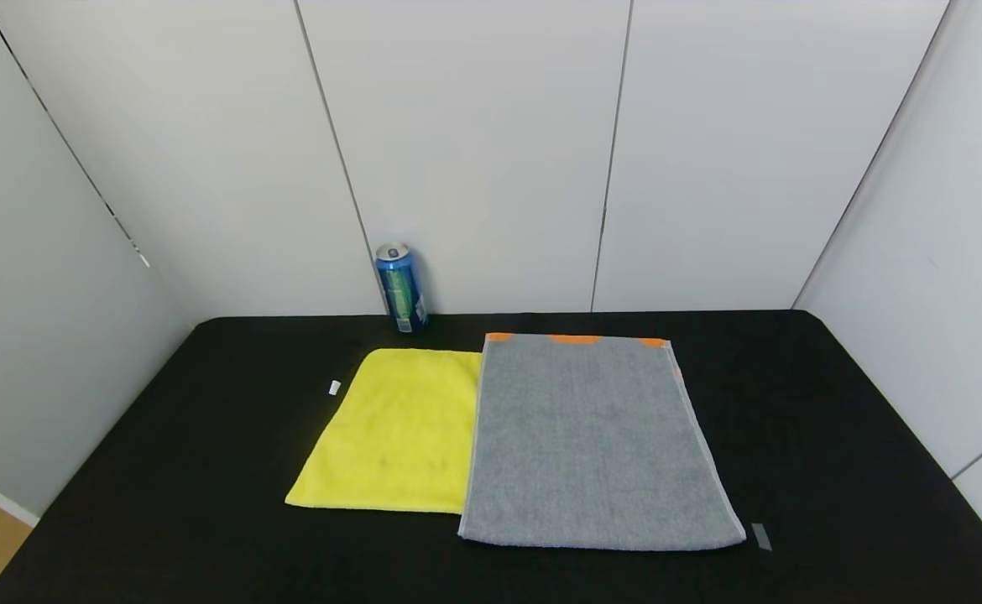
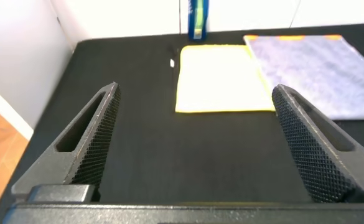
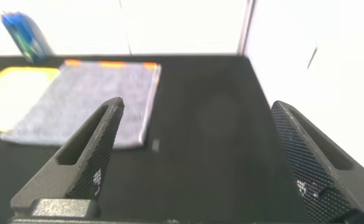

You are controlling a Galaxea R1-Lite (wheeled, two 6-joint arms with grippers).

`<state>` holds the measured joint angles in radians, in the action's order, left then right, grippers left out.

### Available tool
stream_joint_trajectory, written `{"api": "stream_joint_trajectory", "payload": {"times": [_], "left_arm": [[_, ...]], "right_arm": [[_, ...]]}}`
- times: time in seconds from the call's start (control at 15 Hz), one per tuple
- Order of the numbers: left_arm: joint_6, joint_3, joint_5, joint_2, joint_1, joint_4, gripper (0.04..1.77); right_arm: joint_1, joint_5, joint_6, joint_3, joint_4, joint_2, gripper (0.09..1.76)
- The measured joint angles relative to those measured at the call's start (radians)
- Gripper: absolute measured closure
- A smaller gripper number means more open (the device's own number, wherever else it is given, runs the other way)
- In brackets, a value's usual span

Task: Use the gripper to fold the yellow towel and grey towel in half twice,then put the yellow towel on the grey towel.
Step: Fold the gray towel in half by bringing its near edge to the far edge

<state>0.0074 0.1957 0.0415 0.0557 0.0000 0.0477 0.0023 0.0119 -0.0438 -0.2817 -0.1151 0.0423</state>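
Observation:
The yellow towel (image 1: 394, 432) lies flat on the black table, left of centre, its right edge tucked under the grey towel (image 1: 592, 445). The grey towel is spread flat, with an orange band at its far end. Neither arm shows in the head view. In the left wrist view my left gripper (image 2: 195, 93) hovers open over bare table, short of the yellow towel (image 2: 222, 79), with the grey towel (image 2: 322, 68) beyond. My right gripper (image 3: 197, 106) stands open above the table, to the right of the grey towel (image 3: 85, 99). Both hold nothing.
A blue drink can (image 1: 400, 288) stands upright at the back of the table (image 1: 164, 470), just behind the yellow towel. A small white tag (image 1: 334, 387) lies left of that towel, and a grey strip (image 1: 761, 536) lies by the grey towel's near right corner. White walls enclose three sides.

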Motion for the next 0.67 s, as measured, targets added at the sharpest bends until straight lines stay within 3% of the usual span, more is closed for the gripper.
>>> {"api": "stream_joint_trajectory", "payload": {"times": [0.4, 0.67], "left_arm": [[0.006, 0.221, 0.034, 0.270, -0.026, -0.008, 0.09], [0.052, 0.372, 0.105, 0.519, -0.037, -0.009, 0.09]], "right_arm": [[0.017, 0.015, 0.005, -0.238, -0.004, 0.237, 0.14], [0.040, 0.019, 0.005, -0.341, -0.006, 0.452, 0.14]]}}
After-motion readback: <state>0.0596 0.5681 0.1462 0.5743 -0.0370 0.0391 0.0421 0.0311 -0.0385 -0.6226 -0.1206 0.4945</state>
